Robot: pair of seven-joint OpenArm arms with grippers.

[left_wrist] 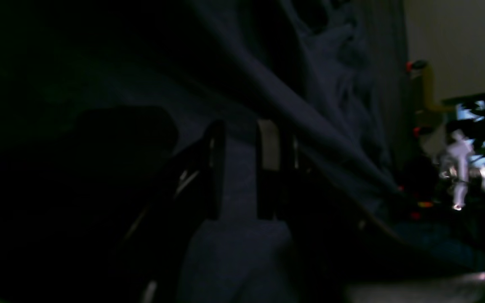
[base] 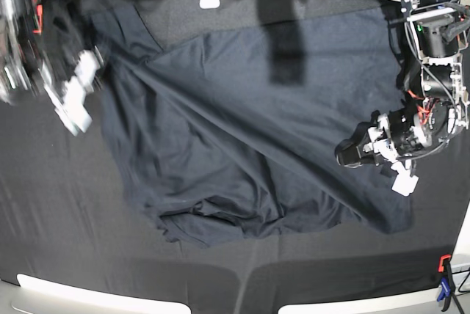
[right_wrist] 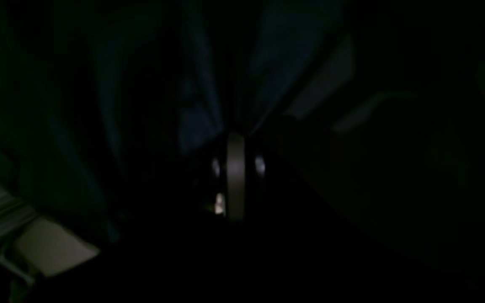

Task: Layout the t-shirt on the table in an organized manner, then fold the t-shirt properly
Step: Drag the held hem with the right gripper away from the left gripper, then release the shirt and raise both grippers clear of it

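t-shirt (base: 242, 145) held by the right gripper only, the rest lying on the table; left gripper (left_wrist: 242, 168) part open and empty above the fabric.

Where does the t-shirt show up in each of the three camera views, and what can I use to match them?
Left wrist: the t-shirt fills the upper middle, a taut ridge running down to the right, fabric below the left gripper's fingers.
Right wrist: very dark; faint bluish folds fan upward from the shut right gripper.
Base: spread across the centre of the table.
Shared landmark: the long diagonal ridge, clear in the left wrist and base views.
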